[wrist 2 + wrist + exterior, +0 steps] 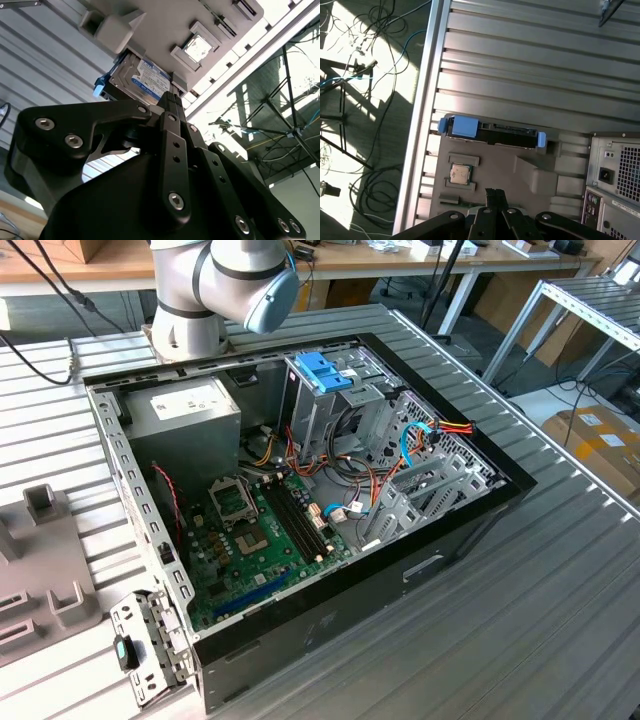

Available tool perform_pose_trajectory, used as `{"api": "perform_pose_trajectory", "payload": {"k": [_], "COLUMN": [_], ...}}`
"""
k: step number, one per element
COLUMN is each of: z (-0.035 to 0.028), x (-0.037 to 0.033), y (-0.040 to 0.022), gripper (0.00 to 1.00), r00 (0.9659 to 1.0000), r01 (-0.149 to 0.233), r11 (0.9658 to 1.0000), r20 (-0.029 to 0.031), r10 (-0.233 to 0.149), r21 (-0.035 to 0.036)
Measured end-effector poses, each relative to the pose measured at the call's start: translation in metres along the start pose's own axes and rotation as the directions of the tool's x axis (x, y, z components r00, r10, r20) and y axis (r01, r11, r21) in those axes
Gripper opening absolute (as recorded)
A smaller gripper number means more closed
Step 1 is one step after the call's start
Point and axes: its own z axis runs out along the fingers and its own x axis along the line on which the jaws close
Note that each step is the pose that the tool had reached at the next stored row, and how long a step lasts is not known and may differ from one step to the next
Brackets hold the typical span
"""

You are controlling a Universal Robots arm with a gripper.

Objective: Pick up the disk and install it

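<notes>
On the grey fixture plate (495, 155): the disk (490, 134) is held along the plate's outer edge, next to bare slats of the aluminium table (530, 65). Its labelled face is seen in the second wrist view (142, 80). Whether it stands upright or leans cannot be told.
Gripper (495, 194): poised over the plate, apart from the disk. The fingers are pressed together and nothing is held.
Risk, approach: with the fingers together, the disk's top would likely be struck rather than straddled. A knock could tip it out of its seat.
Risk, grasp: the blue carrier (465, 126) is plastic and is judged to flex. An off-centre pinch could let the disk swing or slip.
Risk, location: the disk sits near the table's side rail, with floor cables (370, 75) beyond it. A dropped disk could be lost over that edge.
Beside the disk: a raised grey block (537, 175) is set just beside it and could crowd one finger. A processor chip (460, 174) lies in its own pocket nearby and could be disturbed.
Computer case (330, 490): lies open on the table, close beside the plate.
In the way inside: the drive cage with its blue handle (322, 375), light-blue cables (410, 440) and coloured power leads (455, 427) are crowded together. Snagging is judged likely there.
</notes>
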Motion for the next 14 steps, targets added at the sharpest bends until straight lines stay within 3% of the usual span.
{"api": "perform_pose_trajectory", "payload": {"k": [14], "z": [0.0], "x": [0.0], "y": [0.0], "gripper": [0.11], "r00": [0.9983], "r01": [0.059], "r11": [0.9983], "r20": [-0.0025], "r10": [-0.059], "r21": [-0.0015]}}
